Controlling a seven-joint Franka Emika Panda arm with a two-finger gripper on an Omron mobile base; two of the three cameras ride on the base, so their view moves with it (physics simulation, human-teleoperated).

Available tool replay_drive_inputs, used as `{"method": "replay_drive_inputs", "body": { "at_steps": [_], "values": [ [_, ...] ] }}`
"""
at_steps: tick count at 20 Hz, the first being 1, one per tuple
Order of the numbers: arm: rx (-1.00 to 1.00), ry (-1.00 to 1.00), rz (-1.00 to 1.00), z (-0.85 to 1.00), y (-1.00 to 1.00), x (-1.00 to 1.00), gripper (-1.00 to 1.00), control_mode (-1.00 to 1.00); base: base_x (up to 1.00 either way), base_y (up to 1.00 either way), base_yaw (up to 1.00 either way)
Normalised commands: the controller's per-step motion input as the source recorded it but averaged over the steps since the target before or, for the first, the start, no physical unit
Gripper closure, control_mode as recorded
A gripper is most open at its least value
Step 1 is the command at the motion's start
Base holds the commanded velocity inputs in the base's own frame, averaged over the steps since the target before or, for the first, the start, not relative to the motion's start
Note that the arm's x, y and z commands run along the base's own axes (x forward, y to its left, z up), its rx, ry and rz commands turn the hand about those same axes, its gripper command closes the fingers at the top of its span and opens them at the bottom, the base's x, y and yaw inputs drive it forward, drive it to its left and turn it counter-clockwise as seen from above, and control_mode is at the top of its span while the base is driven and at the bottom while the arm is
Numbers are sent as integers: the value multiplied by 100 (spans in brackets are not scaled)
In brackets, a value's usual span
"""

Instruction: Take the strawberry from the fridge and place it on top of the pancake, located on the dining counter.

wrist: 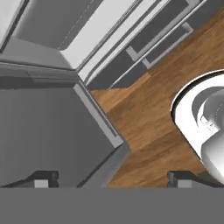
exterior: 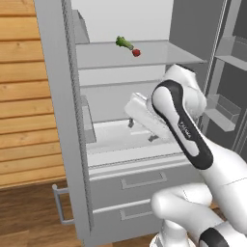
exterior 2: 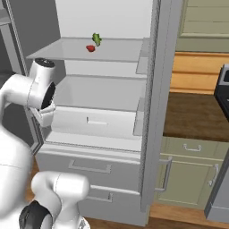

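Currently gripper (wrist: 112, 177) jaws spread wide, nothing between them, touching nothing; in the hand view the two dark fingertips (wrist: 41, 178) sit far apart at the bottom edge, looking down past a grey fridge door edge at brown wood-plank floor (wrist: 140, 127); fridge (exterior: 144, 159) is open, flat light grey panels, pale smooth interior, two lower drawers with recessed rectangular bar handles; strawberry (exterior: 136, 52) tiny, round, bright red, sits on the upper translucent shelf (exterior: 159, 55), touching or just beside a longer green leafy vegetable (exterior: 123, 43); same pair in the right base view, strawberry (exterior 2: 91, 48) in front of the vegetable (exterior 2: 96, 39) near the shelf middle; arm (exterior: 181, 120) glossy white with dark joint bands, bent low in front of the fridge, well below the strawberry shelf; wood-slat wall (exterior: 24, 96) left of the fridge; pale green cabinet (exterior 2: 188, 174) with dark brown top on the right.
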Motion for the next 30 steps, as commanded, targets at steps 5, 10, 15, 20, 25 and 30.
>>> {"method": "replay_drive_inputs", "body": {
  "at_steps": [5,10,15,20,25,30],
  "values": [
    [-68,0,58,-63,-56,0,-100,-100,0,0,0],
    [-22,-28,45,-14,-100,-48,-100,-100,0,0,0],
    [-1,-13,28,0,-87,-46,-100,-100,0,0,0],
    [3,6,9,0,-1,-14,-100,-100,0,0,0],
    [0,4,-10,-2,0,-1,-100,-100,0,0,0],
    [0,1,-30,-9,0,10,-100,-100,0,0,0]
  ]
}}
